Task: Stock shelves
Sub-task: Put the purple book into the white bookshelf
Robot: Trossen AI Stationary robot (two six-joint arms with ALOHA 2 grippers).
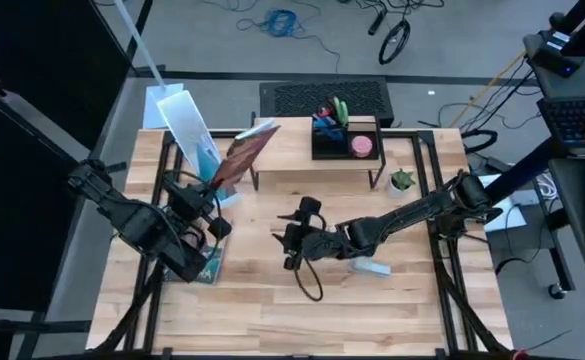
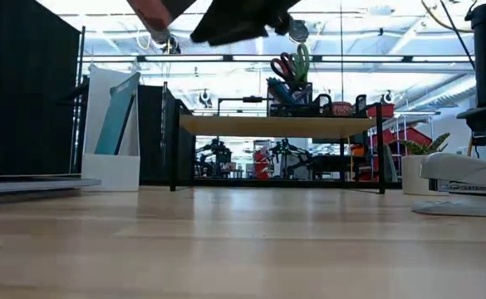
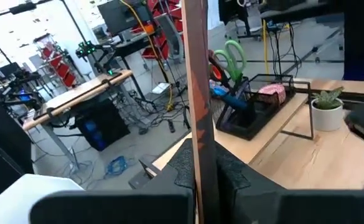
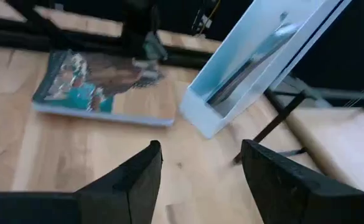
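the shelves (image 1: 302, 150) stand at the table's far edge, right of the white file box (image 1: 187, 125); we see an organizer tray (image 1: 344, 140) with scissors and pens already on the wood top, and a small plant (image 1: 402, 180) on the table just beside the riser's right legs. the left gripper (image 1: 215, 192) is clamped on a book (image 1: 242, 158), held on edge and tilted, its far corner over the top's left end. we judge this book is midway to being placed, not yet resting. another book (image 4: 101, 90) lies flat on the table near the left arm, and a pale object (image 1: 370, 266) lies under the right arm, so more stocking seems left. the right gripper (image 1: 290, 240) hovers over mid-table, fingers spread and empty.

we cannot tell whether the held book touches the top. the low view cuts both arms off at its upper edge. the pale object's kind is unclear.
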